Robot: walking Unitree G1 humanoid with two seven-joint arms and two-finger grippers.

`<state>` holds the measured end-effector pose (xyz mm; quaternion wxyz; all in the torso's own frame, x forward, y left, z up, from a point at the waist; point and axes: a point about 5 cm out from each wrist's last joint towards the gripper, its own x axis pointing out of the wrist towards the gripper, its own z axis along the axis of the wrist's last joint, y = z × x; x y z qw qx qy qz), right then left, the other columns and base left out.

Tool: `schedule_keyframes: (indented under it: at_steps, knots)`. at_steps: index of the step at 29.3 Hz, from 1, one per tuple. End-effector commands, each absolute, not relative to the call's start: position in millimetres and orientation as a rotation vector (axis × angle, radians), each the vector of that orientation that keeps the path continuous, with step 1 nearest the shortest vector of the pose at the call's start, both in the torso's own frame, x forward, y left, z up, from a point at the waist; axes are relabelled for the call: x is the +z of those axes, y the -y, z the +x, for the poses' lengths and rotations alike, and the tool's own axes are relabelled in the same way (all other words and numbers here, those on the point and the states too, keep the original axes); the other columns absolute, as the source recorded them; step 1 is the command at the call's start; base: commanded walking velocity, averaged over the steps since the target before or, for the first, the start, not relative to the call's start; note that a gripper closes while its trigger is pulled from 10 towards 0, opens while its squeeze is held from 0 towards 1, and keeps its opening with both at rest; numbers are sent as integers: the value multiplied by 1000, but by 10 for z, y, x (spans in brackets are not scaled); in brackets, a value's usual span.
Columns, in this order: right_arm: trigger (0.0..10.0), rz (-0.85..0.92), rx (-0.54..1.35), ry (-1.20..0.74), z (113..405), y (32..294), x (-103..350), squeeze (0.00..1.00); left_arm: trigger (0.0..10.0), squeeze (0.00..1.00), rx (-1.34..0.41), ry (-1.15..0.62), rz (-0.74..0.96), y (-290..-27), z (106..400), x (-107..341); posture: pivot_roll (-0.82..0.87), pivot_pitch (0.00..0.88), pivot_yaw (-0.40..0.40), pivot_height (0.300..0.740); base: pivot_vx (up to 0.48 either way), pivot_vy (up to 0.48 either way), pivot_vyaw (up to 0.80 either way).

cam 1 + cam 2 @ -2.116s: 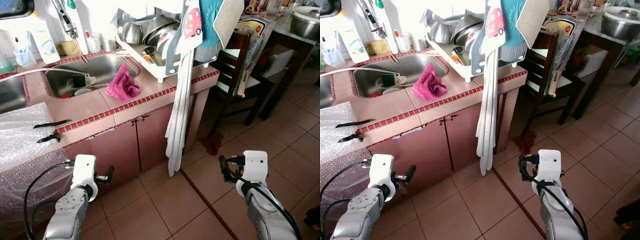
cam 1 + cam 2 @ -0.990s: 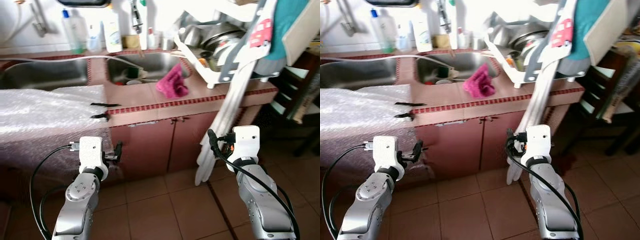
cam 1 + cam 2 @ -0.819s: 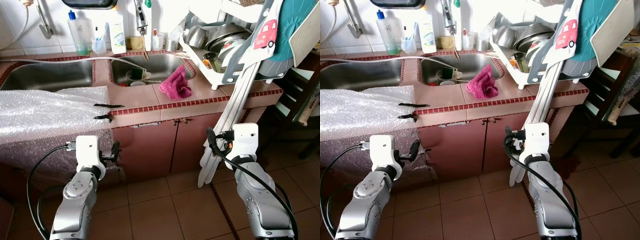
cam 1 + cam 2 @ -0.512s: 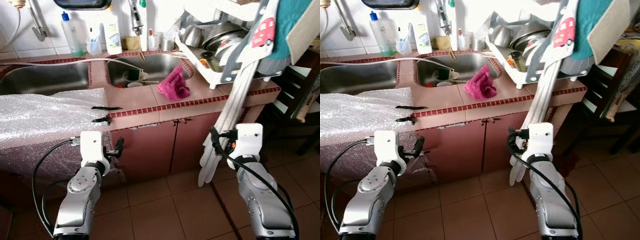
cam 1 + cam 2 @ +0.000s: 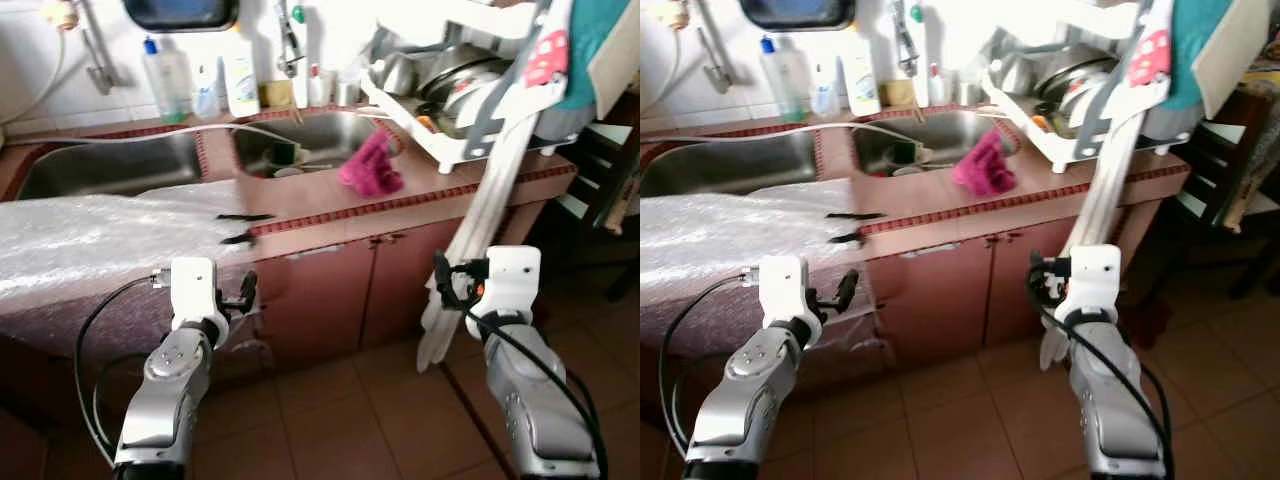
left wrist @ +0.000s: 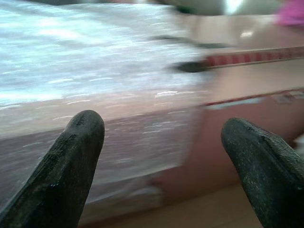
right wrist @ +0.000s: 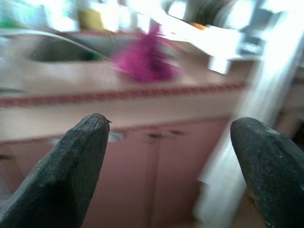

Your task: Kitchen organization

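On counter (image 5: 320,205), crumpled pink cloth (image 5: 371,170) beside sink (image 5: 300,140).

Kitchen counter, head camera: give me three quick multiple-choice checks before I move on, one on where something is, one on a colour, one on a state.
1. Where does the cloth lie?
A. on the floor
B. on the counter beside the sink
C. over the chair

2. What colour is the cloth?
A. pink
B. green
C. white

3. How are the left gripper's fingers?
A. shut on the cloth
B. shut, empty
C. open, empty

Answers:
1 B: the cloth sits on the counter at the sink edge.
2 A: it is plainly pink.
3 C: the left gripper shows a wide gap between its fingers, with nothing in it.
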<state>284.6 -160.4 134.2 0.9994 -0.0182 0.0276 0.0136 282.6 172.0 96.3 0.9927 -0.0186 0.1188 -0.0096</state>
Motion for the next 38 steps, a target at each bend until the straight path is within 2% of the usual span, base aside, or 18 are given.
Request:
schedule_keyframes:
  at_steps: [1, 6, 12, 19, 23, 32, 38]
  knots:
    - [10000, -54, 10, -35, 2855, 1674, 1407, 0, 10000, 0, -27, -230, -36, -1683, 2840, 998, 16, 0, -4, 740, 0, 394, 0]
    - [10000, -58, 8, -31, 2870, 1678, 1421, 0, 10000, 0, -22, -231, -36, -1682, 2843, 1001, 19, 0, -6, 740, 0, 392, 0]
    - [10000, -54, 13, -32, 2881, 1666, 1422, 0, 10000, 0, -36, -215, -42, -1674, 2865, 1050, 19, 0, -6, 740, 0, 0, 0]
    - [10000, -52, 4, -29, 2897, 1677, 1436, 0, 10000, 0, -33, -179, -104, -1603, 2909, 1129, 10, 0, 1, 740, 0, 0, 777]
    - [10000, -52, 11, -32, 2897, 1664, 1430, 0, 10000, 0, -13, -166, -38, -1602, 2919, 1147, 13, 0, -6, 740, 0, 0, 800]
    - [10000, -57, 26, -30, 2931, 1637, 1447, 0, 10000, 0, -26, -180, -61, -1571, 2918, 1120, 16, 0, -15, 740, 0, 0, 800]
    - [10000, -39, 22, -22, 2933, 1635, 1451, 0, 10000, 0, -43, -179, -73, -1562, 2940, 1112, 18, 0, -16, 740, 0, 0, 0]
